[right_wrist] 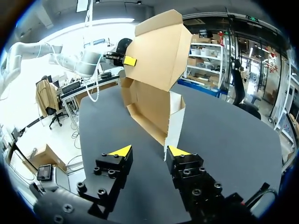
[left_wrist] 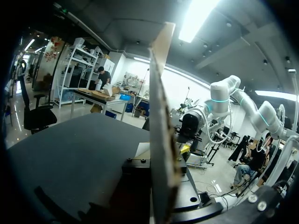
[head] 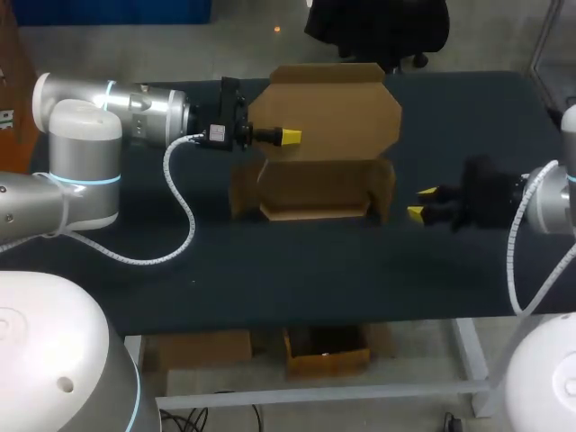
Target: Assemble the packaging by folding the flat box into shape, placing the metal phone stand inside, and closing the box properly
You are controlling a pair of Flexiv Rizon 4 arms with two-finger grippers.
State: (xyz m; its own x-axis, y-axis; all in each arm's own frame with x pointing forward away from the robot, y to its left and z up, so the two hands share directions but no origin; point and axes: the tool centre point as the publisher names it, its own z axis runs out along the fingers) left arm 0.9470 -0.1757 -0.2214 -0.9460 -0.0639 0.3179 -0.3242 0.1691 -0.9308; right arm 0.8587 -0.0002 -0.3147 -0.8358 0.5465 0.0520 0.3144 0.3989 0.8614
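Partly folded box point(head: 315, 193) was noted near the far edge of the tabletop point(head: 270, 270), its lid point(head: 333, 108) raised. The lid was clamped by the left pincer point(head: 290, 137). The right pincer point(head: 421, 202) was held partly open and empty just beside the box.

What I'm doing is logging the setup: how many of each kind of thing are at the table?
cardboard box: 1
grippers: 2, the left gripper and the right gripper
Total: 3

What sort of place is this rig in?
Probably a robotics lab workbench: a dark table, the yellow-tipped left gripper on the lid of a half-folded brown cardboard box, and the right gripper open beside it.
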